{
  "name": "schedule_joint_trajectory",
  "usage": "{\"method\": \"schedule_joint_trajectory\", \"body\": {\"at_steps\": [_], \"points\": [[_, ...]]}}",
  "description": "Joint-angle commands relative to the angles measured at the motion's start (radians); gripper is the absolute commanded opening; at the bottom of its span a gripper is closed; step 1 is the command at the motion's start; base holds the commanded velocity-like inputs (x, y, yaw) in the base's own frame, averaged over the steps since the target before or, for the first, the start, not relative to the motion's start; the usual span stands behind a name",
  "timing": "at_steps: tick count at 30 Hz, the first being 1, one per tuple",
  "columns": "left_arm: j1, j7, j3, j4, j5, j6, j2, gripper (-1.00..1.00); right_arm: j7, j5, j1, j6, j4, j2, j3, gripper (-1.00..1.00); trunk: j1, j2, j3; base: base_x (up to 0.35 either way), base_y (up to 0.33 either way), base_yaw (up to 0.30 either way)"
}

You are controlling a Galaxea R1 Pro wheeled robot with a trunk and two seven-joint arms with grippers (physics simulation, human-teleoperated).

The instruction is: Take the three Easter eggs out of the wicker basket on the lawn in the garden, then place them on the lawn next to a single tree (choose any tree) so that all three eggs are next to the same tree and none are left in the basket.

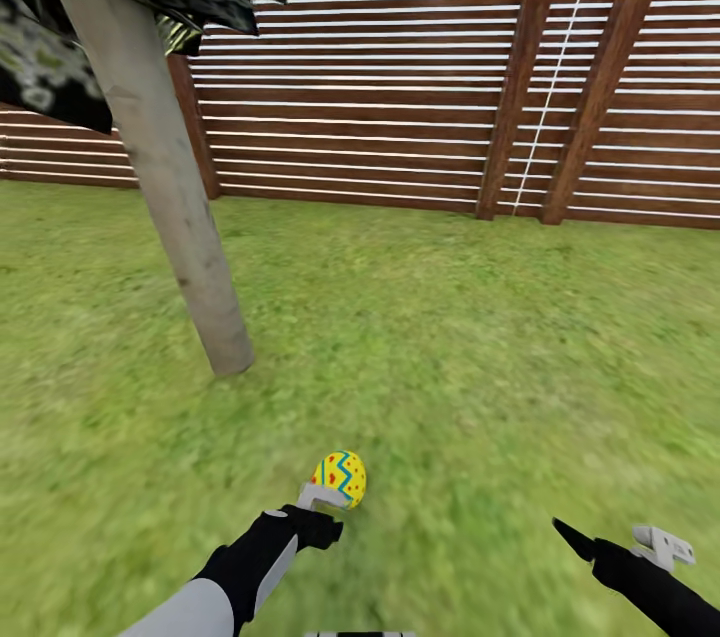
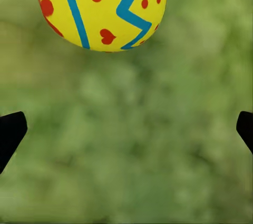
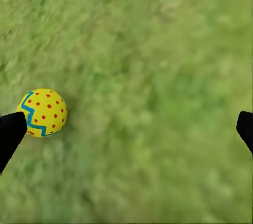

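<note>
We read the left jaws (image 2: pixel 126 129) as spread wide with nothing between them; the egg (image 2: pixel 103 8) lies on the lawn (image 2: pixel 132 145) just ahead of the tips, out of contact. The right jaws (image 3: pixel 126 129) are also apart and empty, farther off. The left arm is nearer; beyond the egg stands the tree (image 1: pixel 170 207), near it.

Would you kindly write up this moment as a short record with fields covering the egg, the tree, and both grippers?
Egg: one Easter egg lying on the lawn, near the tree
Tree: pale trunk rising left of the egg, apart from it
Left gripper: open, empty, just short of the egg
Right gripper: open, empty, over grass
Backdrop: slatted wooden fence
</note>
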Motion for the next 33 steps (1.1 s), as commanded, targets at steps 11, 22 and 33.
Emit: {"method": "schedule_joint_trajectory", "body": {"at_steps": [11, 22, 33], "points": [[0.0, 0.002, -0.005, 0.0, 0.01, 0.005, 0.001, 1.0, 0.009, -0.007, 0.0, 0.005, -0.003, 0.001, 0.001, 1.0, -0.005, 0.002, 0.049, -0.001, 0.0, 0.208], [0.0, 0.001, -0.004, 0.0, 0.01, 0.005, 0.001, 1.0, 0.004, -0.009, 0.0, 0.005, -0.008, 0.005, 0.004, 1.0, -0.01, 0.005, 0.092, 0.0, 0.0, 0.131], [0.0, 0.001, -0.004, 0.0, 0.01, 0.005, 0.001, 1.0, 0.001, -0.006, 0.0, 0.005, -0.008, 0.007, 0.005, 1.0, -0.015, 0.007, 0.135, -0.227, 0.0, 0.288]]}}
